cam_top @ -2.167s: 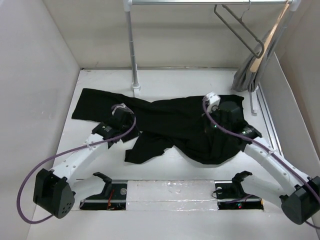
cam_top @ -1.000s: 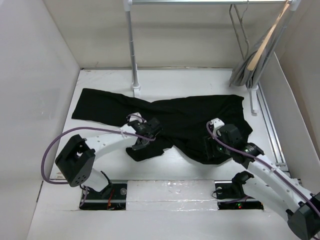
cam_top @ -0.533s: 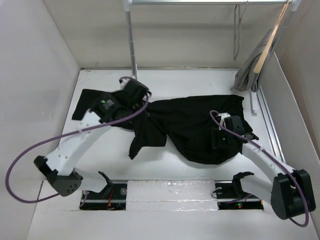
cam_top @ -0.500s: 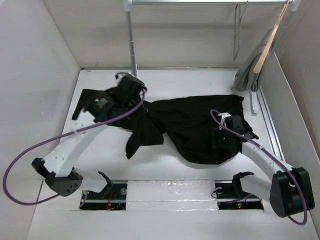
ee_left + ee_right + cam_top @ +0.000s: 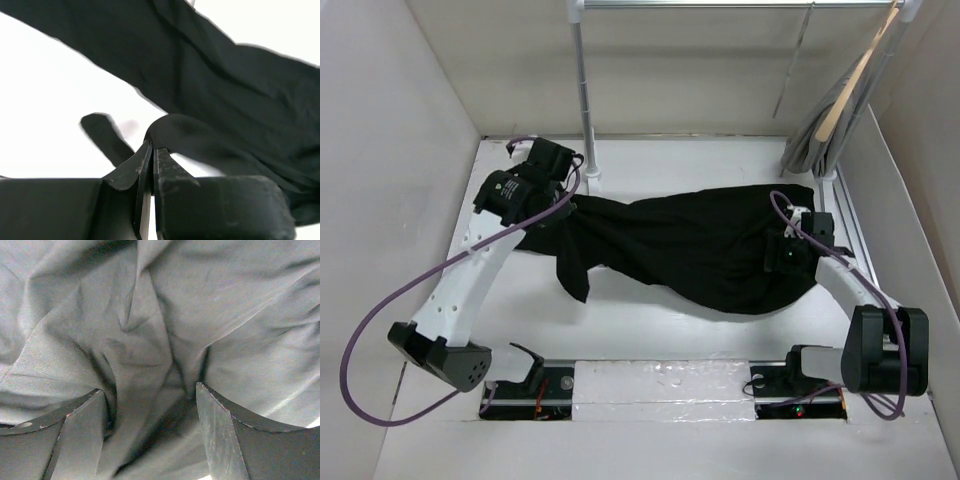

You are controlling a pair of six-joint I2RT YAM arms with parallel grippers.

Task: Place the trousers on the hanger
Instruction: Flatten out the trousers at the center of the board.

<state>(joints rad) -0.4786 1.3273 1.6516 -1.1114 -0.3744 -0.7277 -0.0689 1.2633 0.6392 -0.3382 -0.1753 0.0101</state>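
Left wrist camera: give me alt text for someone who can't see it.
The left gripper is pinched shut on a fold of the black trousers, seen from close behind. The rest of the cloth spreads across the top and right of the picture over a white table.

the trousers are soft matt black cloth, the hanger matt grey with a thin metal hook.

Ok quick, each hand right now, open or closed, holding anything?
Left hand: closed, pinching a fold of the trousers.
Right hand: open, fingers spread over the trousers, gripping nothing.
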